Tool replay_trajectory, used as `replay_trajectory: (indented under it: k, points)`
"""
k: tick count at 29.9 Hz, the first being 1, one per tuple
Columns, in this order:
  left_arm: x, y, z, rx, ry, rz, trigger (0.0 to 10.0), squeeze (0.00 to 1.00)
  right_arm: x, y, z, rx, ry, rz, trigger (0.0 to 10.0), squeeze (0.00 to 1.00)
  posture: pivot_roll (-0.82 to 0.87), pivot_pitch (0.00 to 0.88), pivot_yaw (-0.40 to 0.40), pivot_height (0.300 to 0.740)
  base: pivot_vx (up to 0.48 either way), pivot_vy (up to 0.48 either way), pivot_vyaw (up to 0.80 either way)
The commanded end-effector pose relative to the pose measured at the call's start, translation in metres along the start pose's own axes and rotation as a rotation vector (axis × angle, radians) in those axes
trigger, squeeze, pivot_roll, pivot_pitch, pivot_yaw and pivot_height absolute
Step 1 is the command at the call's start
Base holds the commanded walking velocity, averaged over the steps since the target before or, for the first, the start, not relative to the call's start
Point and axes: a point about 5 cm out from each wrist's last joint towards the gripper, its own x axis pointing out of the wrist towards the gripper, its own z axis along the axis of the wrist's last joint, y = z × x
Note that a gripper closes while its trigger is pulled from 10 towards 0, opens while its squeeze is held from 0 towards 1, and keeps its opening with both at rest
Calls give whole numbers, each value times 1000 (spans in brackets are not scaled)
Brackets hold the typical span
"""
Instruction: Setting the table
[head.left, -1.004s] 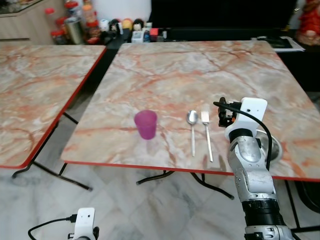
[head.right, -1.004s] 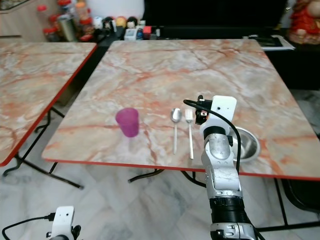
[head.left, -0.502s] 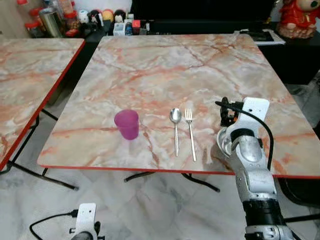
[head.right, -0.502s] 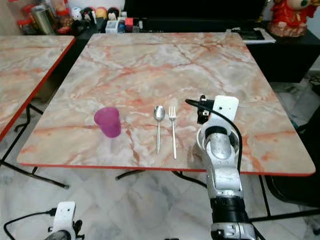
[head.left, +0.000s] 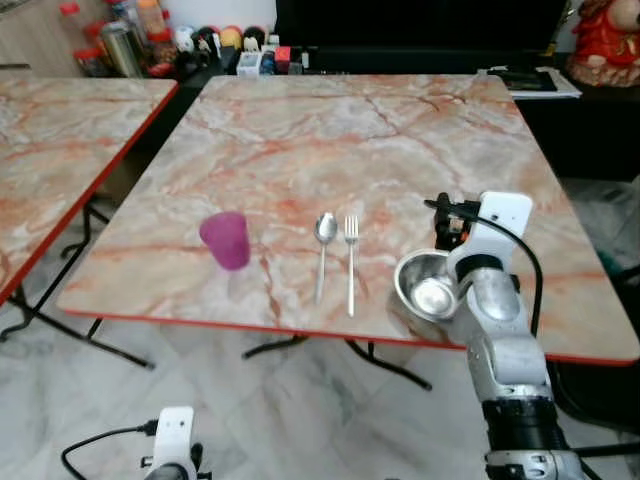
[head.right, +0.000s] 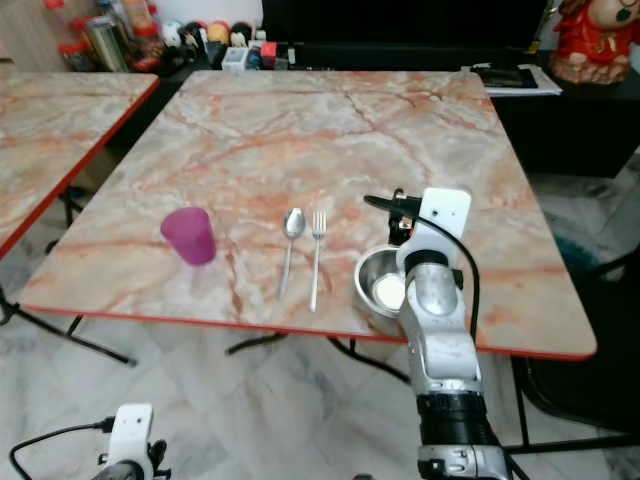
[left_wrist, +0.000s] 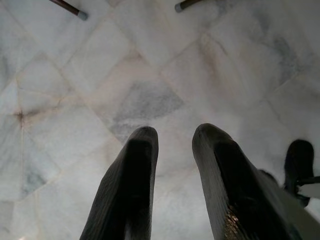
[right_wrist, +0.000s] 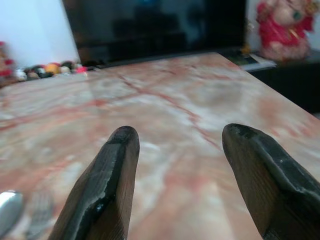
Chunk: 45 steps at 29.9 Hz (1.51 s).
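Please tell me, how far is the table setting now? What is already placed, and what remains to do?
Placed: a purple cup, a spoon and a fork lie in a row near the front edge of the table, with a metal bowl beside the fork. The right hand is open and holds nothing. The left hand hangs open over the floor. Whether more pieces are due, I cannot tell.

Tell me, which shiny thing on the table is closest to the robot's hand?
The steel bowl. It sits right beside the right arm, just under the right gripper, while the fork and the spoon lie further to the left, toward the purple cup.
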Motion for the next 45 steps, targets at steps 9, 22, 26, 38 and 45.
replay_trajectory:
  k: [9, 22, 26, 38, 45]
  points:
    - [-2, 7, -6, 9, 16, 17, 10000, 0, -8, -2, 12, 67, 25, -25, 10000, 0, -106, 125, 41, 740, 0, 0, 0]
    - [-2, 10, -9, -36, 36, 26, 10000, 0, -7, -1, 11, 53, 51, -19, 10000, 0, -106, 121, 43, 740, 0, 222, -165]
    - [-3, 10, -10, -37, 39, 26, 10000, 0, -7, 0, 10, 52, 48, -14, 10000, 0, -101, 121, 43, 740, 0, 471, 0]
    - [-3, 10, -12, -23, 44, 21, 10000, 0, -3, -10, 11, 47, 51, -50, 10000, 0, -99, 122, 44, 740, 0, 37, 0]
    - [-4, 10, -13, -25, 48, 14, 10000, 0, 2, -22, 13, 39, 48, -83, 10000, 0, -98, 120, 44, 740, 0, 0, 0]
